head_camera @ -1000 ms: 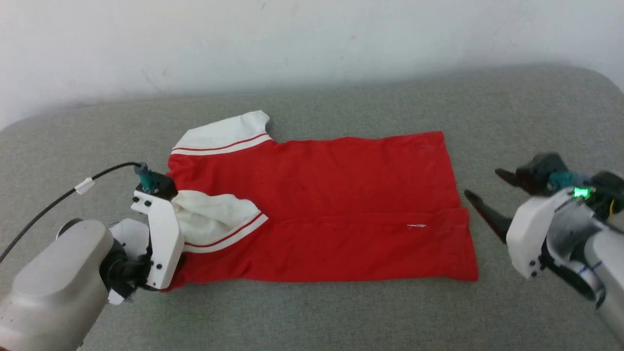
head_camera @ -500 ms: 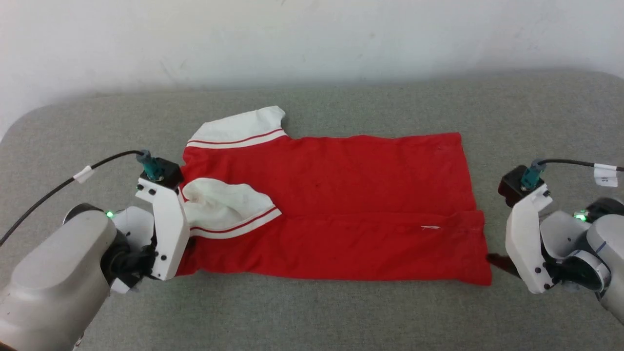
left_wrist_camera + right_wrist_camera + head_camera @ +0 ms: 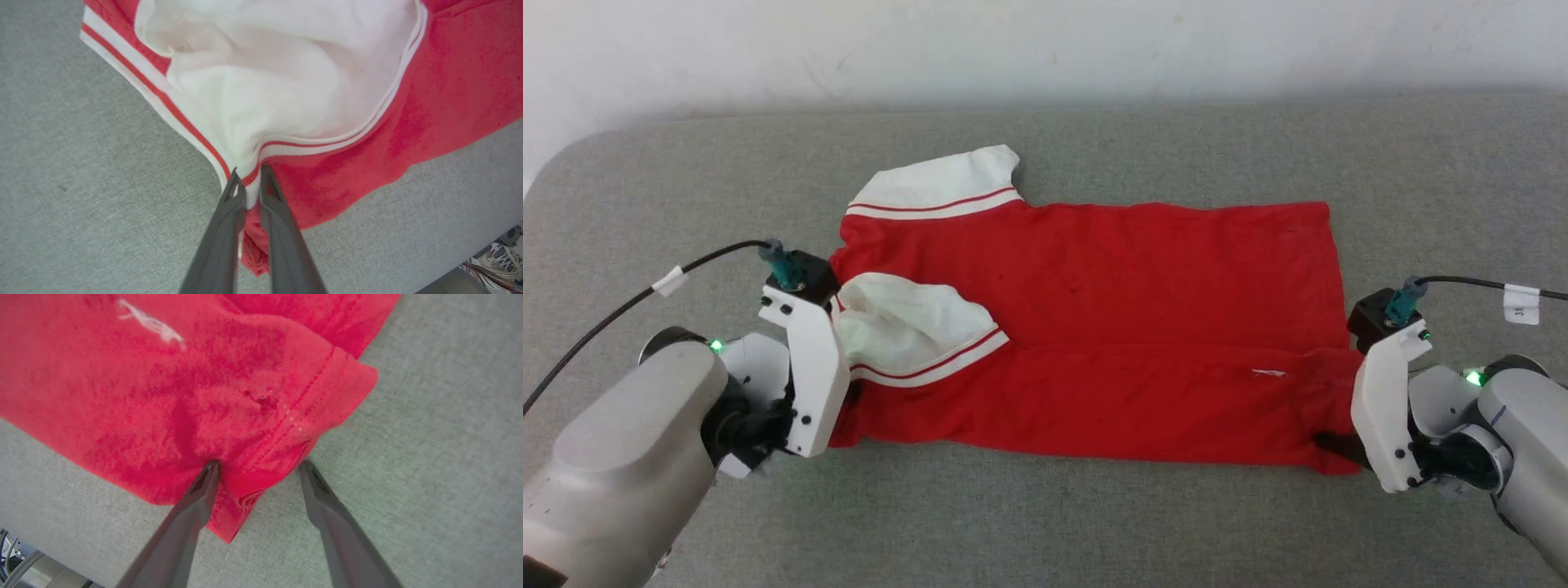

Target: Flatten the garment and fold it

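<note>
Across a grey-covered table (image 3: 1045,523), seen from the robot's head, the garment (image 3: 1135,327) lies spread lengthwise, plain red side up. Its near long edge appears folded toward the middle, and one white sleeve (image 3: 915,327) is turned in over the red body. The left pincer (image 3: 843,402) sits at the collar end and the right pincer (image 3: 1339,447) at the near hem corner.

From the left wrist, the left pincer (image 3: 248,173) is clamped together on the striped trim where white meets red, taking only a thin bite of the edge. That narrow hold looks likely to slip if the cloth is pulled taut or lifted.

From the right wrist, the right pincer (image 3: 259,465) stands wide apart, straddling the hem corner. One fingertip is at the red cloth and the other is over bare table just beside it. Closing here could catch only the top layer or bunch the corner, and a lift with uneven holds would probably drag the folded flap and tucked sleeve out of place.
</note>
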`<state>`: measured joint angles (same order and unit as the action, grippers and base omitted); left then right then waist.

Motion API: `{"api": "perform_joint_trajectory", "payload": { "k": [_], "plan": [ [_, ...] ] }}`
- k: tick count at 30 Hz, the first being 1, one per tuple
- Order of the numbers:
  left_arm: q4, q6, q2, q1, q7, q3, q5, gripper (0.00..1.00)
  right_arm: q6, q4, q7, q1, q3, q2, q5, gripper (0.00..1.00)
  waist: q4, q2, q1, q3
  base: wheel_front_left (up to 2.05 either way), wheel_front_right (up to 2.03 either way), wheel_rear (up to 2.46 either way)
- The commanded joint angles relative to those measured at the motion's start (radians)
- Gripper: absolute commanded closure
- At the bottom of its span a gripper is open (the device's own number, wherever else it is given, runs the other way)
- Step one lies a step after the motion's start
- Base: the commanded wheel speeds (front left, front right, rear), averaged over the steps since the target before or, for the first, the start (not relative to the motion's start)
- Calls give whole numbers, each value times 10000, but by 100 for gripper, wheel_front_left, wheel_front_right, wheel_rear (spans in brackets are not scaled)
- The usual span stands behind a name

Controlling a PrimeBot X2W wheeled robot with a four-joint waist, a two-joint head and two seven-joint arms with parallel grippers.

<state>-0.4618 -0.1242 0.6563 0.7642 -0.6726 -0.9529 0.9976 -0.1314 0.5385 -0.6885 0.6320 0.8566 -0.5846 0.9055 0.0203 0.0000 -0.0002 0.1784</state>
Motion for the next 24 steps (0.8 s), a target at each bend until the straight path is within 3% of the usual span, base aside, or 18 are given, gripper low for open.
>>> {"api": "perform_joint_trajectory", "payload": {
  "k": [1, 12, 24],
  "plan": [
    [-83, -65, -26, 33, 87, -50, 71, 100, 7, 121, 240, -318, 421, 399, 103, 100, -26, 0, 2, -31, 0, 0, 0],
    [-189, -65, 333, -391, 607, -86, 464, 100, 7, -1113, 1531, 212, 789, -887, 875, 100, -239, 0, 2, -974, 0, 0, 0],
    [1841, -21, 1695, -1818, 790, -526, 764, 100, 7, -3345, 2084, -748, 986, -2943, 1543, 100, -181, 0, 2, -1866, 0, 0, 0]
  ]
}}
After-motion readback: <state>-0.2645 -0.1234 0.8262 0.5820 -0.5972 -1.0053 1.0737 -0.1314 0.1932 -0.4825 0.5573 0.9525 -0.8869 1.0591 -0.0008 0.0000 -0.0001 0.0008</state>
